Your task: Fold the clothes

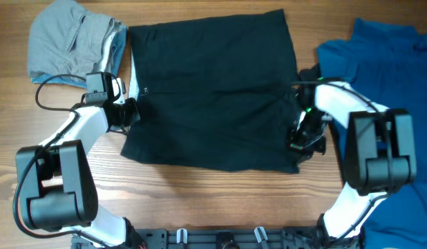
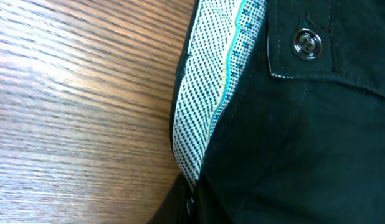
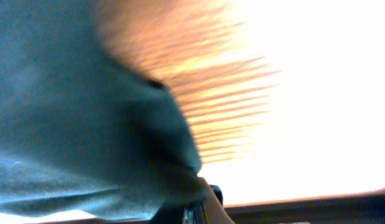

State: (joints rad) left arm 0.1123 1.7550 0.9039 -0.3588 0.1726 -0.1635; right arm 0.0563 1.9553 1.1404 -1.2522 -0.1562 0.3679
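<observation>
Black shorts point(image 1: 213, 90) lie spread flat across the middle of the table, waistband to the left. My left gripper point(image 1: 128, 113) is shut on the waistband edge at the left side; the left wrist view shows the dotted white lining point(image 2: 208, 106) and a button point(image 2: 306, 42) with the fabric pinched at my jaws point(image 2: 191, 202). My right gripper point(image 1: 300, 138) is shut on the shorts' hem near the lower right corner; the right wrist view shows dark cloth point(image 3: 86, 124) bunched into the jaws point(image 3: 192, 214).
Folded grey clothing point(image 1: 72, 38) lies at the back left corner. A blue garment point(image 1: 386, 62) lies along the right side of the table, under my right arm. Bare wood shows in front of the shorts point(image 1: 213, 200).
</observation>
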